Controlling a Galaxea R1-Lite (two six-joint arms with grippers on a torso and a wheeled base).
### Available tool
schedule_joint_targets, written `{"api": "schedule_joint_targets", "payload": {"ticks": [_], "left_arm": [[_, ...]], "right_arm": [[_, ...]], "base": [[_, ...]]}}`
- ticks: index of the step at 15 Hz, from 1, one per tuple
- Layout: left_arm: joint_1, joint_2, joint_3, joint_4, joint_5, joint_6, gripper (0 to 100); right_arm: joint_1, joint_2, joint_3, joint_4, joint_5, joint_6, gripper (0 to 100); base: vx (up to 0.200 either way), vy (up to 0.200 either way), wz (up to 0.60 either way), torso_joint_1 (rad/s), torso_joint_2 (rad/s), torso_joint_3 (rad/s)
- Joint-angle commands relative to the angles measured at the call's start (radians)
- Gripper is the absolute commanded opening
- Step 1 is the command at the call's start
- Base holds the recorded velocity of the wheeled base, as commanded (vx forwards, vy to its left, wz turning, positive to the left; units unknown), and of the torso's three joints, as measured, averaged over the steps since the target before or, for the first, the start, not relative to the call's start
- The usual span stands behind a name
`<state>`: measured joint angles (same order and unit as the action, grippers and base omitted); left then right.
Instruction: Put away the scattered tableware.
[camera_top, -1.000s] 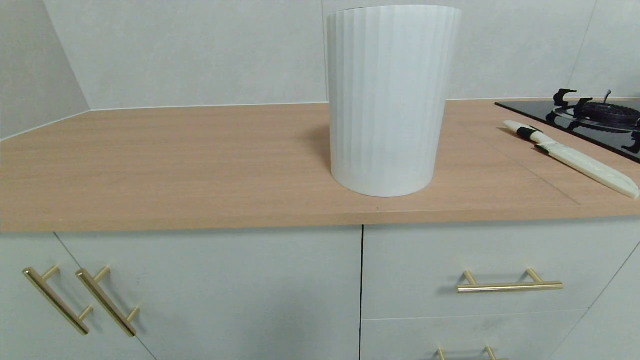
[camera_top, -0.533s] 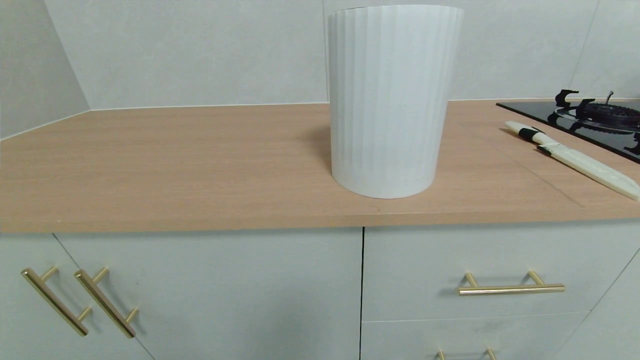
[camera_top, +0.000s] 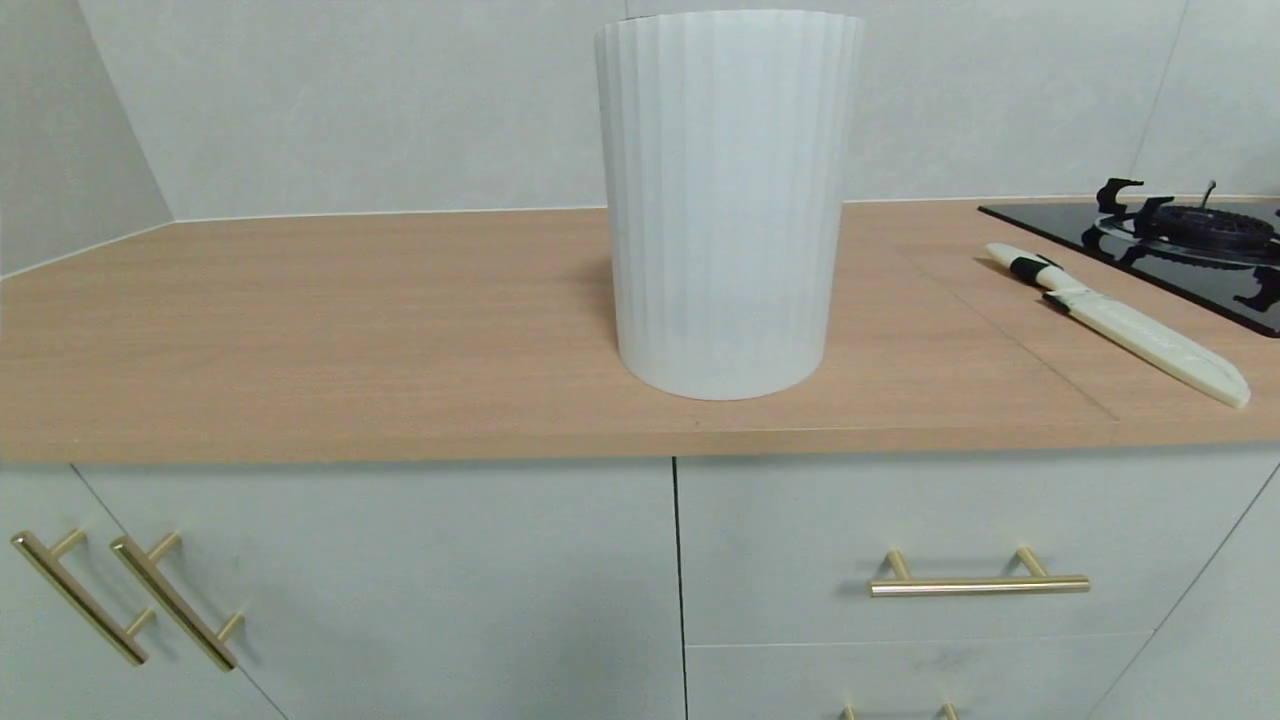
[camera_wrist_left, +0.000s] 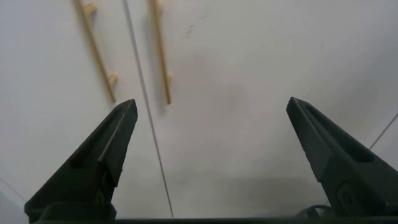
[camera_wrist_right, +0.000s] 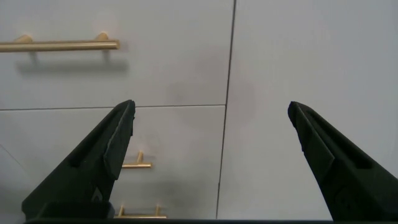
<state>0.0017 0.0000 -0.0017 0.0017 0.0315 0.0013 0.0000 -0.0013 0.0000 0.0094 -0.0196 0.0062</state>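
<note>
A tall white ribbed container stands on the wooden countertop near its front edge. To its right a cream-white knife with a black band on the handle lies flat, blade tip toward the front. My left gripper is open and faces the pale cabinet doors below the counter. My right gripper is also open, facing the drawer fronts, with nothing between its fingers.
A black cooktop with a burner grate sits at the far right. Below the counter are cabinet doors with two gold handles at left and drawers with gold bar handles at right. Grey walls close the back and left.
The whole head view has shifted to the left, so the camera has moved. The container and knife keep their places on the counter.
</note>
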Motion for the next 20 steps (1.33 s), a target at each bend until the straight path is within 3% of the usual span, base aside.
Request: {"api": "schedule_joint_targets", "payload": {"ticks": [1,14,20], "left_arm": [[0.0,0.002,0.0,0.0,0.001,0.0,100],[0.0,0.002,0.0,0.0,0.001,0.0,100],[0.0,0.002,0.0,0.0,0.001,0.0,100]], "right_arm": [[-0.002,0.001,0.0,0.0,0.0,0.0,100],[0.0,0.001,0.0,0.0,-0.002,0.001,100],[0.0,0.001,0.0,0.0,-0.002,0.003,100]], "base": [[0.0,0.0,0.0,0.0,0.0,0.0],[0.0,0.0,0.0,0.002,-0.01,-0.002],[0.0,0.0,0.0,0.106,-0.35,-0.268]]}}
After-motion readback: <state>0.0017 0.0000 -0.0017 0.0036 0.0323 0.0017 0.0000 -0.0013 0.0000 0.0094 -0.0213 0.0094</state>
